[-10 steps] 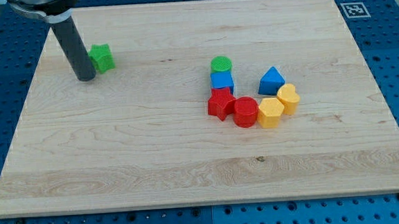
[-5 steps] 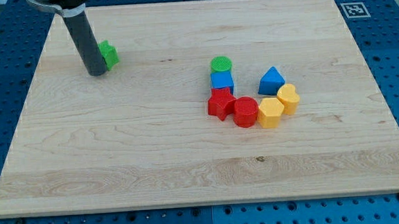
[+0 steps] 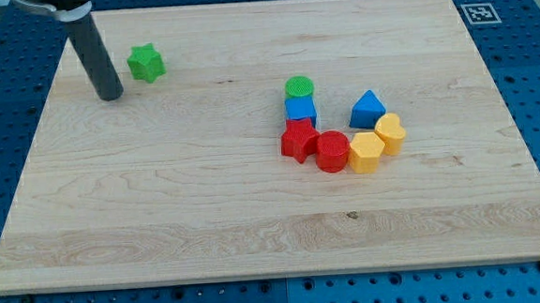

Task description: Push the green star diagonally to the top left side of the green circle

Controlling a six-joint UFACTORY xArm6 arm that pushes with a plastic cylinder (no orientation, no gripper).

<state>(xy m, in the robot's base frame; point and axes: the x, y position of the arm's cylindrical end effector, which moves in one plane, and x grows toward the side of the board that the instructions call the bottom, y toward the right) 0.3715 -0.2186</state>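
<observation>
The green star lies near the board's top left. My tip stands on the board just to the left of and a little below the star, with a small gap between them. The green circle sits near the middle of the board, far to the right of the star, at the top of a cluster of blocks.
Below the green circle are a blue cube, a red star, a red cylinder, a yellow hexagon, a yellow heart and a blue triangular block. A marker tag is at the board's top right.
My tip pressed against the star's left side and nudged it slightly up and right, then drew back to the left, leaving a gap.
</observation>
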